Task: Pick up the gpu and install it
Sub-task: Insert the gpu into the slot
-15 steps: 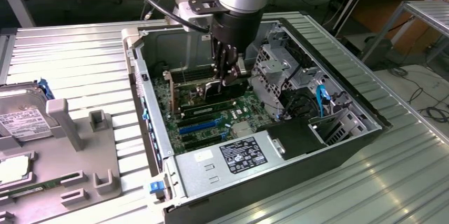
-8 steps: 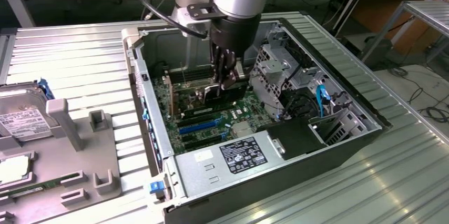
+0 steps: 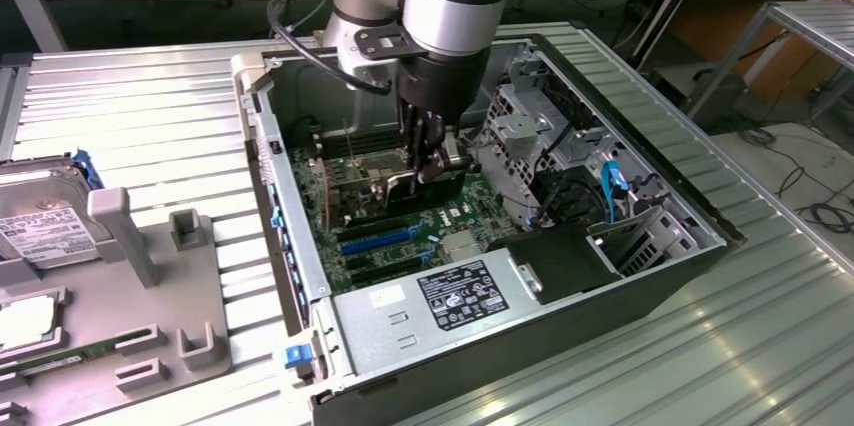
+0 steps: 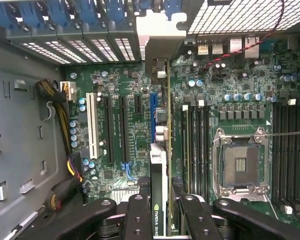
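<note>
Reaching down into the open computer case (image 3: 667, 276), the arm's gripper (image 3: 427, 158) pinches the gpu (image 3: 380, 186) between its dark fingers (image 4: 137, 215), one on each face of the card. The gpu stands on edge over the motherboard (image 4: 125, 90), and in the wrist view it appears as a thin line with its silver bracket end up against the case's rear wall of slot covers (image 4: 80, 47). It sits just beside, and parallel to, the blue expansion slot (image 4: 153, 115). Whether its lower edge has entered a slot cannot be told. The empty CPU socket (image 4: 240, 162), with its metal frame, lies on the other side of the card, well apart from the white slot (image 4: 94, 125). Inside the case, the grey power supply (image 3: 441, 301) with its black label fills the near end, and a drive cage (image 3: 527, 131) stands just beside the arm. The case lies in the middle of the ribbed metal tabletop (image 3: 134, 96). Toward the tabletop edge at the exterior view's left, a grey parts holder (image 3: 174, 276) carries a hard drive (image 3: 40, 226) and a green memory stick (image 3: 67, 356).
</note>
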